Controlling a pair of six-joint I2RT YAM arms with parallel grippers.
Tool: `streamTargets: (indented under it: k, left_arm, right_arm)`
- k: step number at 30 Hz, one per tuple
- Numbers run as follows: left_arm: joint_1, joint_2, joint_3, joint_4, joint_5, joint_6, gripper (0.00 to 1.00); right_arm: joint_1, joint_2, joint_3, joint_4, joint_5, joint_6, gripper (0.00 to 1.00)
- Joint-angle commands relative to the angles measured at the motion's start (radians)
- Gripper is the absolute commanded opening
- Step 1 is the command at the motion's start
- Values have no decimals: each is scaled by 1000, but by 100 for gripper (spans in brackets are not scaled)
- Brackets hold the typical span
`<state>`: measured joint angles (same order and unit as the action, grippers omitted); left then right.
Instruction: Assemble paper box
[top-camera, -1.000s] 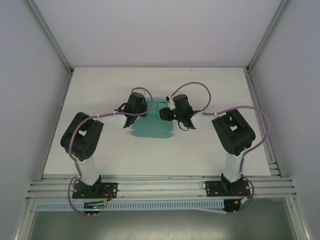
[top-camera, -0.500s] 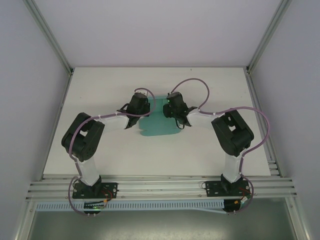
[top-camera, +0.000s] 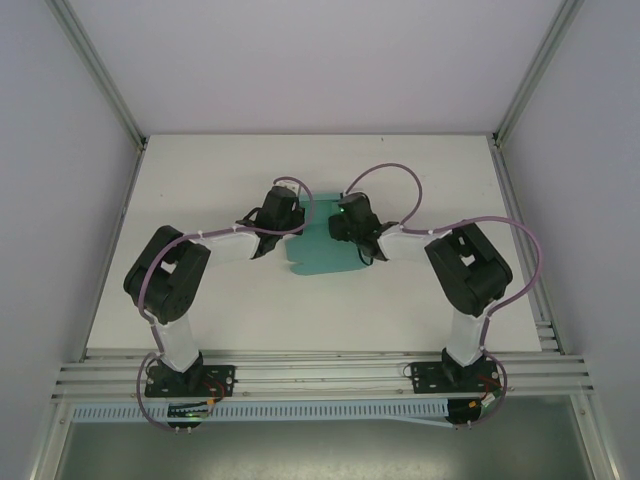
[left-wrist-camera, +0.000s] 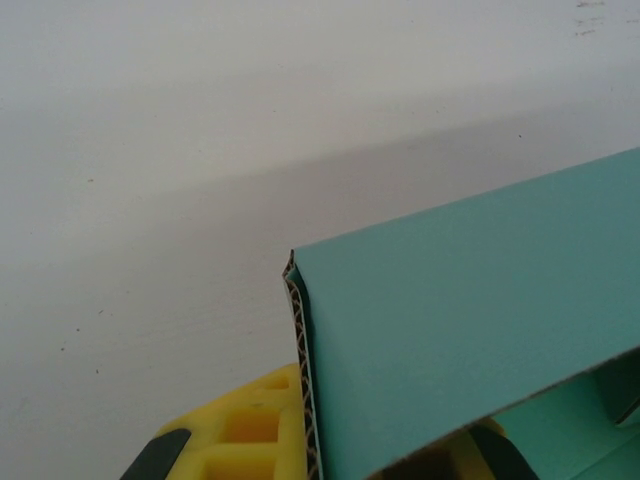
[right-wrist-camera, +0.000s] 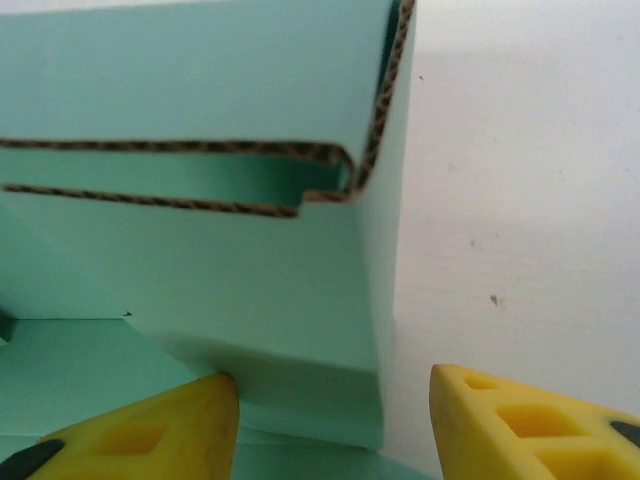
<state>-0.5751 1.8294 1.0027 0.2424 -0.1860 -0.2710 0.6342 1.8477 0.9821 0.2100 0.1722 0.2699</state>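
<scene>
Nearest us, the scalloped near edge of the paper box lies flat on the white table, about midway between the two arms. Both wrists reach in over its far half, one on each side, so neither arm is clearly nearer. From above the card looks about as deep as it is wide, and with the wrists covering part of it we cannot call its long axis.

At the box's left side sits the left gripper. In its wrist view the yellow fingers are pressed almost together. A raised teal panel with a corrugated cut edge rises from between them, so we judge it a pinch on that side wall.

At the box's right side, the right gripper has its fingers spread. A folded corner of the box stands in the gap between them, close against the finger on the left of that view and apart from the other. Nothing is clamped there.

Beyond that corner a doubled flap leans over the box's floor, its brown fluted edge showing.

The coming move turns on that corner. The wall lies straight ahead of the right fingers and already between them, so we judge that closing or pushing forward would fold it further while the left holds the opposite wall.
</scene>
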Motion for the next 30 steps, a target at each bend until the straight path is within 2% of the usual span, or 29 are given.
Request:
streamTargets:
  k: [1, 5, 6, 9, 11, 14, 18, 23, 26, 30]
  left_arm:
    - [-12, -23, -19, -55, 101, 23, 0]
    - [-12, -22, -18, -64, 90, 27, 0]
    - [-12, -23, -21, -62, 91, 29, 0]
    - [-12, -26, -26, -47, 121, 39, 0]
    - [-13, -25, -24, -47, 128, 42, 0]
    - [-15, -28, -26, -54, 113, 41, 0]
    - [-18, -39, -28, -60, 103, 40, 0]
    - [-21, -38, -25, -66, 106, 38, 0]
    - [-22, -34, -20, -71, 108, 32, 0]
    - [-23, -35, -25, -71, 107, 29, 0]
  right_arm:
    - [-62, 12, -49, 41, -45, -55, 52]
    - [-67, -8, -71, 54, -39, -50, 34]
    - [-67, -8, -71, 50, -41, -59, 34]
    - [-96, 10, -50, 26, -42, -74, 44]
    - [-96, 28, -35, 14, -28, -60, 41]
    - [-90, 52, 15, -69, 65, -20, 34]
    - [-60, 61, 72, -198, 251, 47, 24]
    - [-48, 64, 125, -367, 416, 123, 22]
    - [-46, 45, 95, -313, 374, 88, 21]
    - [-47, -4, 5, -105, 201, -3, 21]
